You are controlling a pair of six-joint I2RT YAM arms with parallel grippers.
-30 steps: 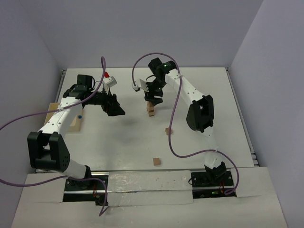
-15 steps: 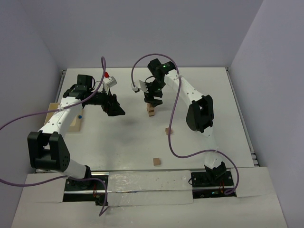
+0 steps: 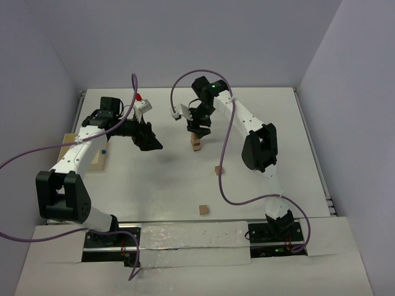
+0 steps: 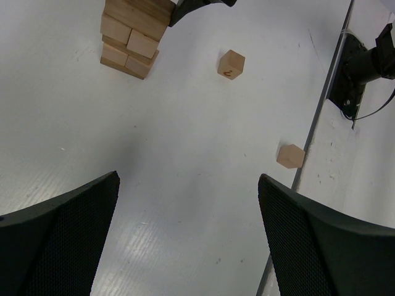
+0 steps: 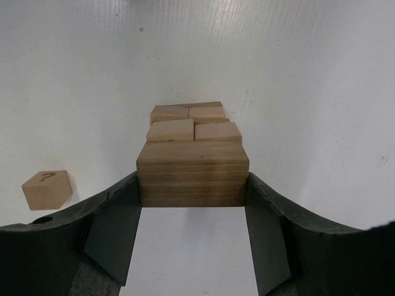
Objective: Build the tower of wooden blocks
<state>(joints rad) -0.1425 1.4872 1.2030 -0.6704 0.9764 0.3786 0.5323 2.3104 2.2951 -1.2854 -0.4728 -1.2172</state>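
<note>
Surface (image 3: 265, 154): white, carrying all the blocks.
Left arm (image 3: 80, 150): hovering left of the tower, jaws standing spread wide, gripping nothing.
Right arm (image 3: 244, 117): reaching over the tower, jaws pinching the top block.
Tower (image 3: 196, 145): standing mid-surface.
Top block (image 5: 192, 172): sitting between the jaws, over paired blocks.
Loose: one cube (image 3: 218, 169) lying just right of the tower, another cube (image 3: 202, 210) lying near the bases.

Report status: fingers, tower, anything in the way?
Left fingers open, empty. Right fingers closed on top block of tower. Two loose blocks lie apart, clear of tower.
</note>
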